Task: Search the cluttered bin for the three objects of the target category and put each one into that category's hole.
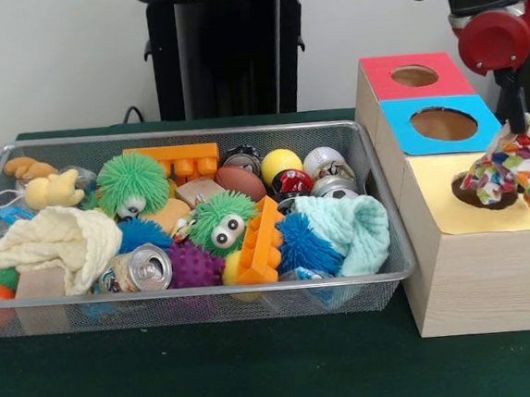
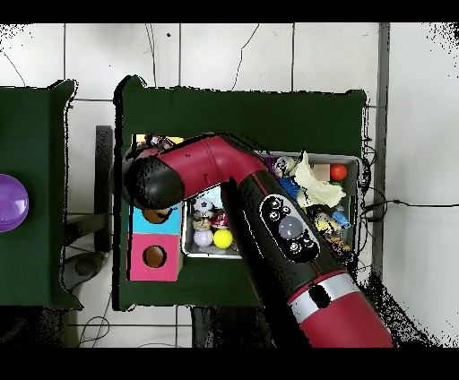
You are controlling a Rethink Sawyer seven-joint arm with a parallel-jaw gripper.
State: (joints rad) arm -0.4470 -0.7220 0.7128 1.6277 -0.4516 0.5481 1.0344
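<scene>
My gripper is shut on a crumpled many-coloured cloth. The cloth hangs just above the dark round hole in the yellow top of the nearest pale wooden box and covers most of it. The wire mesh bin stands left of the boxes, full of toys. Small shiny printed things lie among the balls at its back right; I cannot tell whether they are packets. In the overhead view the arm hides the yellow box and much of the bin.
The blue-surrounded hole and the red-surrounded hole lie behind the yellow one. The bin holds spiky balls, a silver drink can, orange bricks, cloths and small balls.
</scene>
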